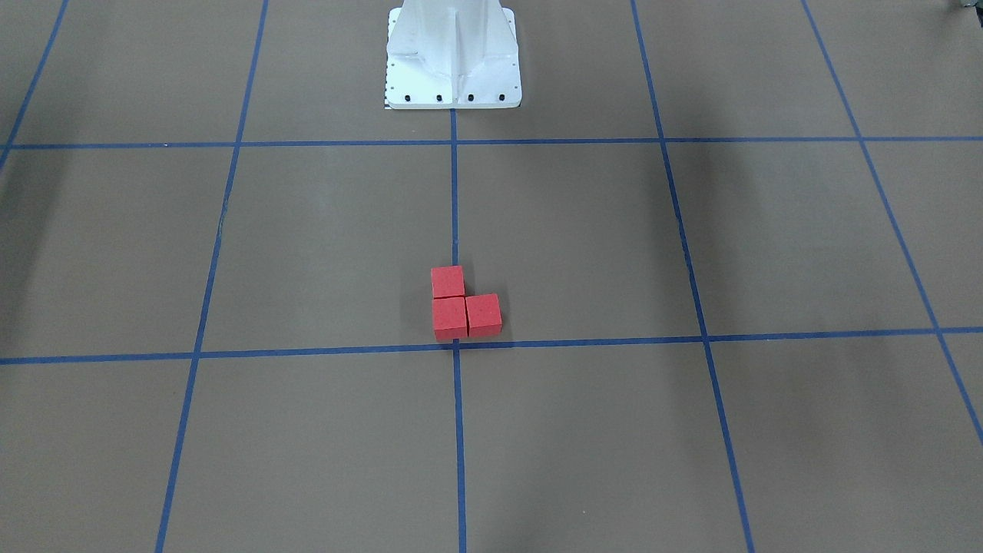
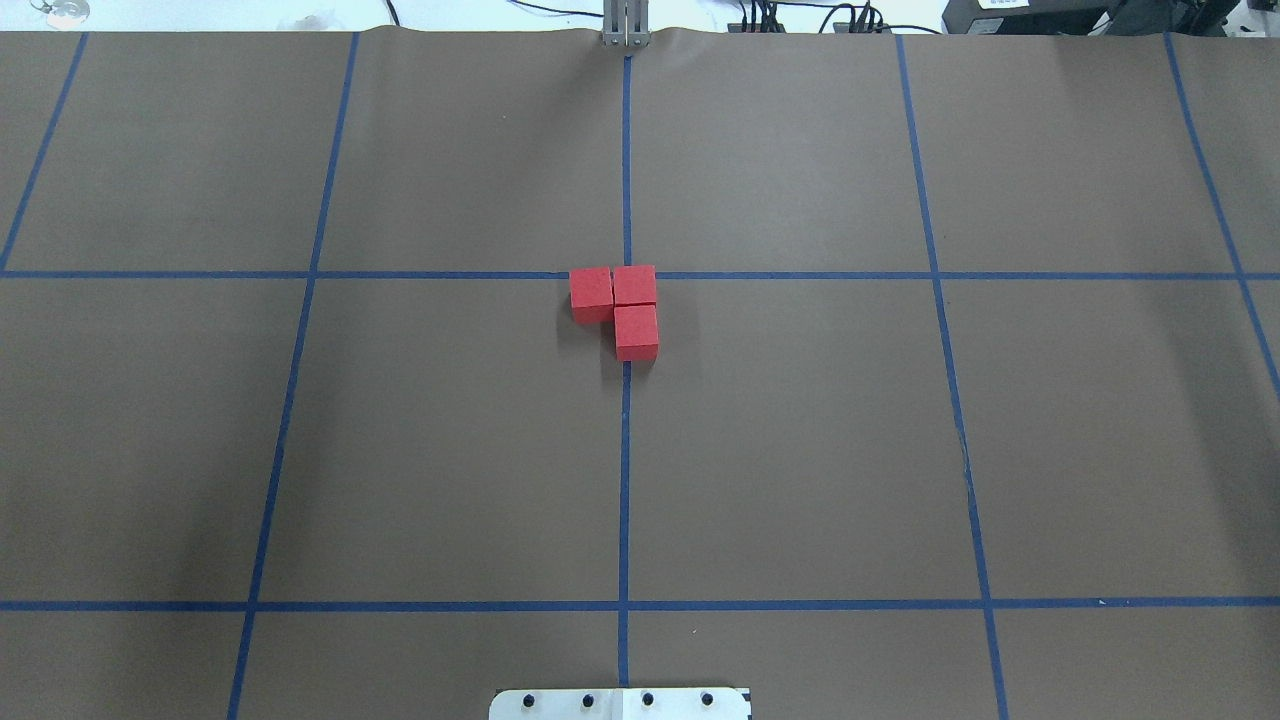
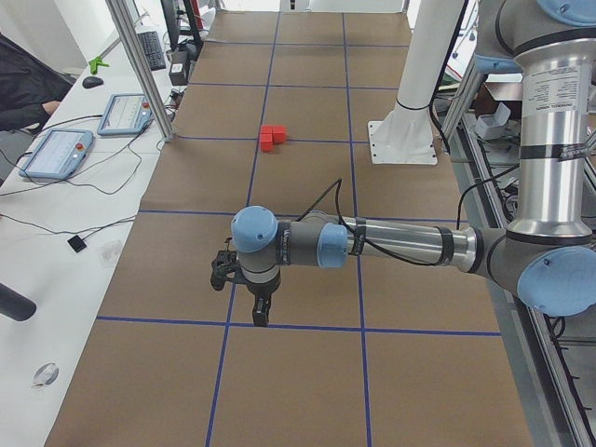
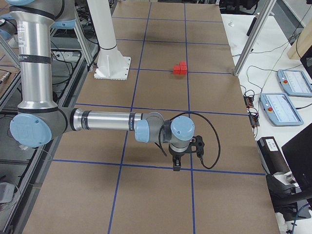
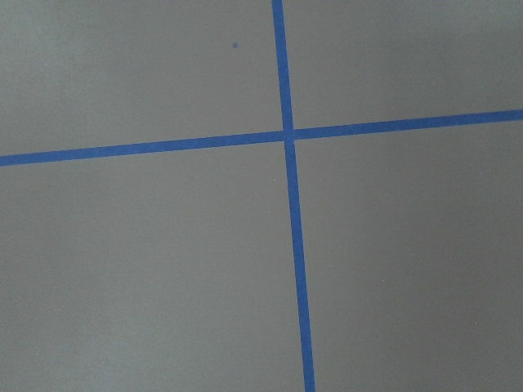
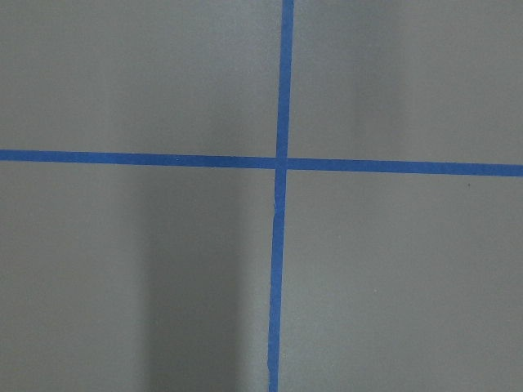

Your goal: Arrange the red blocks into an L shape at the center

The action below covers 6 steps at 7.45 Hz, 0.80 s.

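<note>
Three red blocks [image 1: 450, 318] lie touching in an L on the brown grid, hard against the center crossing [image 1: 456, 346] on the robot's side of it. In the overhead view two blocks [image 2: 591, 293] sit side by side along the tape line and a third [image 2: 636, 332] sits nearer the robot. My left gripper [image 3: 260, 315] hangs far from them over another crossing, pointing down. My right gripper [image 4: 176, 166] does the same at the other end. I cannot tell whether either is open or shut. Both wrist views show only bare tape crossings.
The white robot pedestal [image 1: 453, 61] stands behind the blocks. Teach pendants [image 3: 56, 154] and cables lie on the white bench past the table's far edge, beside a seated person [image 3: 23, 79]. Aluminium posts [image 4: 256, 36] rise at that edge.
</note>
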### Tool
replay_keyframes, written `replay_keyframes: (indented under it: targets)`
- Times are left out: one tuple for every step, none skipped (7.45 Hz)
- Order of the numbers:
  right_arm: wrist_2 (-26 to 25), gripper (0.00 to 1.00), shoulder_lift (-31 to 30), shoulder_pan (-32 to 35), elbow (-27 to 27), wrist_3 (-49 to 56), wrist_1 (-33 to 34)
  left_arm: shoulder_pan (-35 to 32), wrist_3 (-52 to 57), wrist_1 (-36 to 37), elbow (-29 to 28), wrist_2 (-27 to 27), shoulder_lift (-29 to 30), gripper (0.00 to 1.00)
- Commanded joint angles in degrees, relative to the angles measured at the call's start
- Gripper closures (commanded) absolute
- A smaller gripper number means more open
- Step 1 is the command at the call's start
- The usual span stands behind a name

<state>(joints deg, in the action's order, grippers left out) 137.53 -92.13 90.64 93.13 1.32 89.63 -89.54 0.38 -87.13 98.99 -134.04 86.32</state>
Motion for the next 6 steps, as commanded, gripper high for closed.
replay_keyframes:
  targets:
    - [0.3, 0.01, -2.3, 0.2, 3.8, -0.4, -0.3, 0.1, -1.1, 0.0, -0.3, 0.1, 0.4, 0.0]
    - [0.2, 0.01, -2.2, 0.2, 3.7, -0.4, -0.3, 0.1, -1.1, -0.1, -0.6, 0.0, 0.7, 0.0]
    - [0.2, 0.01, -2.0, 0.1, 3.6, -0.4, -0.3, 0.1, -0.6, -0.1, -0.9, 0.0, 0.3, 0.0]
    - [0.2, 0.01, -1.9, 0.1, 3.4, -0.4, -0.3, 0.1, -0.5, -0.2, -1.5, 0.0, 0.3, 0.0]
    - [0.2, 0.01, -1.8, 0.1, 3.4, -0.4, -0.3, 0.1, -0.3, -0.2, -1.7, 0.0, 0.3, 0.0]
    - [0.2, 0.01, -1.7, 0.1, 3.4, -0.4, -0.2, 0.1, -0.3, -0.2, -1.7, 0.0, 0.3, 0.0]
